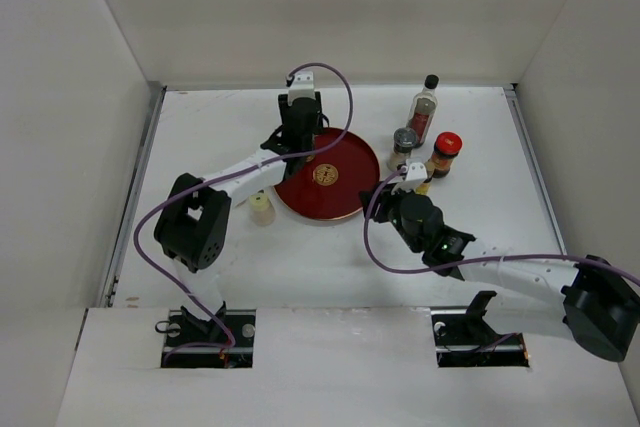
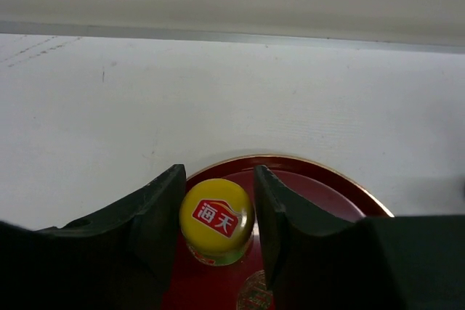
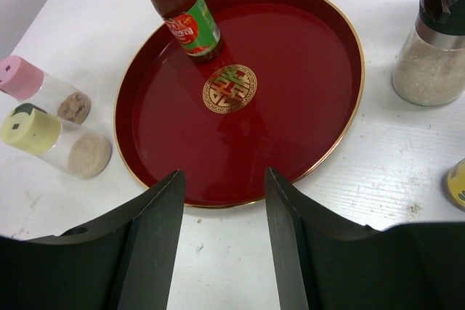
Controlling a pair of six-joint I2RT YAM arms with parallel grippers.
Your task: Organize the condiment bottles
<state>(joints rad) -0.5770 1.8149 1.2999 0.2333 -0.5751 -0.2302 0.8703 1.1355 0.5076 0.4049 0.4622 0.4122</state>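
A yellow-capped sauce bottle stands upright on the far left part of the round red tray. My left gripper is open around its cap; the left finger is at the cap and the right finger stands a little clear. The bottle also shows in the right wrist view. My right gripper is open and empty over the table at the tray's near right rim. A pink-topped shaker and a cream-topped shaker stand left of the tray.
A tall clear black-capped bottle, a grey-lidded jar and a red-capped jar stand right of the tray. A yellow-labelled bottle sits at my right gripper's side. White walls enclose the table.
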